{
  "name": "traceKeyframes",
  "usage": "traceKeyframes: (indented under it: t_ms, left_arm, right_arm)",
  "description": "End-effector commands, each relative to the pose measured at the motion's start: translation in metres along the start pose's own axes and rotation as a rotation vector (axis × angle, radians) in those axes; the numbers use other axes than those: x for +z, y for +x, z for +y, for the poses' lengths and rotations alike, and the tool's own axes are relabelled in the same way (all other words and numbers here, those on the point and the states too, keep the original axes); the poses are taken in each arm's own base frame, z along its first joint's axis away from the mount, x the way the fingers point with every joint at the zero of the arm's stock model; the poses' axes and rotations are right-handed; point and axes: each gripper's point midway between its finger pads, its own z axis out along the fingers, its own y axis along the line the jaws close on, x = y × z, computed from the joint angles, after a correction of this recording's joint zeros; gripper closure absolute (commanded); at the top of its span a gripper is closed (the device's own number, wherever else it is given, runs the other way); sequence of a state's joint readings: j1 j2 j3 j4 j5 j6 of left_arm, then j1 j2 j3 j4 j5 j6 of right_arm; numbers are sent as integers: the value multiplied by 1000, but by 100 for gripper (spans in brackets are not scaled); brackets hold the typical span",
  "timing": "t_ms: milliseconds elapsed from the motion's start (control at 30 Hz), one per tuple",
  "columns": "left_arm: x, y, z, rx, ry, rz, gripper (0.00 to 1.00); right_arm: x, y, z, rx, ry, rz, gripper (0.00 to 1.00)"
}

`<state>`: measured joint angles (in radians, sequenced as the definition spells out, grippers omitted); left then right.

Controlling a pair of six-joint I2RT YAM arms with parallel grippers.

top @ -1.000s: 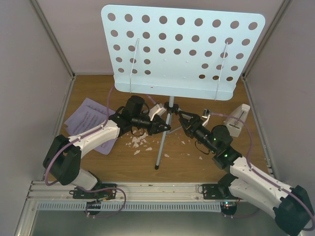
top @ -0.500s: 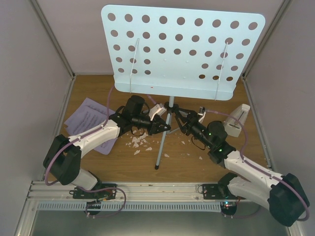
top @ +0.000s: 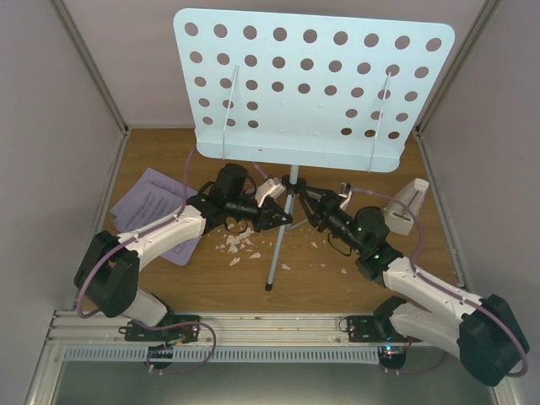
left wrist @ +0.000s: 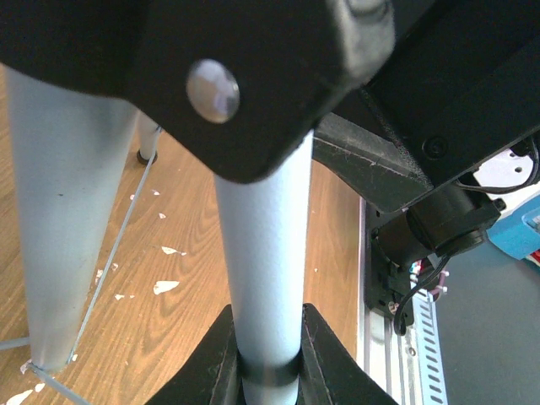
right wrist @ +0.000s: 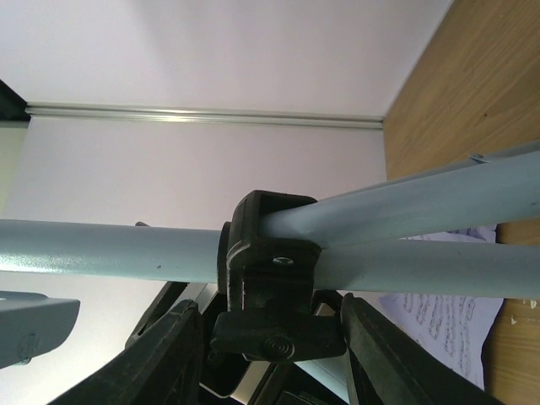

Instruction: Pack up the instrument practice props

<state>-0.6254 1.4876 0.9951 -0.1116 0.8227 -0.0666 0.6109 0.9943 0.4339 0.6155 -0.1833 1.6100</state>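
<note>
The pale blue perforated metal music stand (top: pixel 312 84) is standing mid-table on its tripod legs, unfolded. The left gripper (top: pixel 285 219) is pinching a pale blue tripod leg partway down. The right gripper (top: pixel 307 199) is straddling the black plastic leg collar (right wrist: pixel 274 278), jaws spread, contact unclear. Risk: the wide desk is sitting high, so an uneven sideways pull is likely tipping the stand toward the small white pyramid metronome (top: pixel 405 207) or the printed sheet-music pages (top: pixel 148 202). The round tube may also be twisting within the pinch
</note>
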Motion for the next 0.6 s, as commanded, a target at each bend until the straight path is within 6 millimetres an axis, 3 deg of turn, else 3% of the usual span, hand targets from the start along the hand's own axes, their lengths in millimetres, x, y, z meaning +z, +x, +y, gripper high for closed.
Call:
traceKeyframes:
  t_ms: [0, 333, 567]
  left_arm:
    - [5, 1, 4, 54, -14, 12, 100]
    - [5, 1, 3, 55, -12, 11, 100]
    - [4, -1, 3, 58, -13, 8, 100]
  right_arm:
    - [1, -3, 18, 1, -58, -5, 54]
    - [2, -3, 18, -9, -58, -7, 66]
    - [0, -7, 16, -113, -25, -30, 71]
